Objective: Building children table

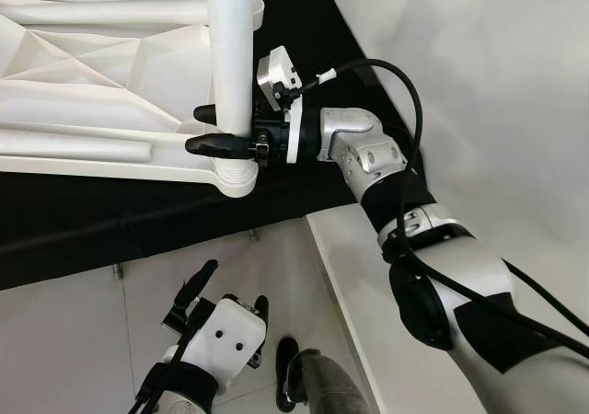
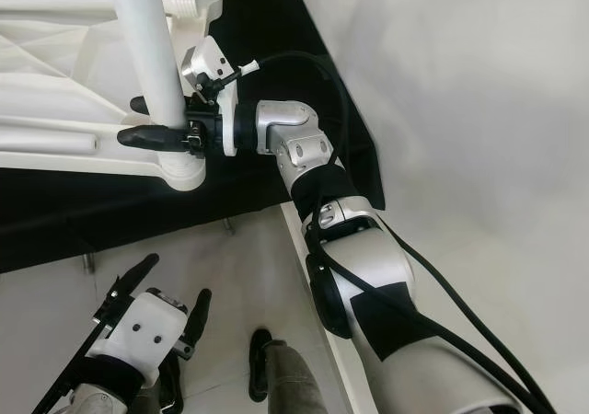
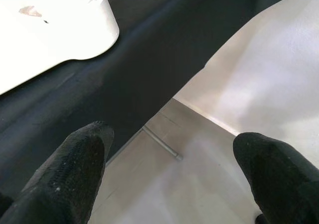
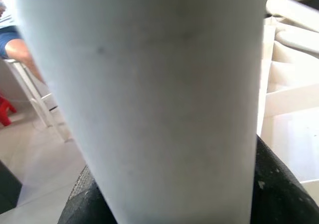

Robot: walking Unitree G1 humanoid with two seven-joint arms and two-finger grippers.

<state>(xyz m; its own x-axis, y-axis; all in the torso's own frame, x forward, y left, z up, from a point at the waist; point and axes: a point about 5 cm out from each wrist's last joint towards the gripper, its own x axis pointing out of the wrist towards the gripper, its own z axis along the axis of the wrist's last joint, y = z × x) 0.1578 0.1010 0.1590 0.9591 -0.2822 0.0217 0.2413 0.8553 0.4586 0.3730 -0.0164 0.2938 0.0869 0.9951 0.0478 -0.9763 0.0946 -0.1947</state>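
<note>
Open left tool [image 3: 169, 174], black cloth [image 3: 124, 69], white tabletop corner [image 3: 55, 30], floor [image 3: 164, 189]

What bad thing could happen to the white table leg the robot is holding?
1. The right claw pinches the smooth round table leg just above its corner socket. The leg might slip or tip and jam there.
2. That corner sits near the edge of the black cloth, so a hard push might shove the tabletop off. The left claw hangs open below, not steadying anything.

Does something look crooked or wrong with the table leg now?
Nothing stands out. The white table leg stands upright in its corner socket on the upturned tabletop, clamped by the right gripper.
</note>
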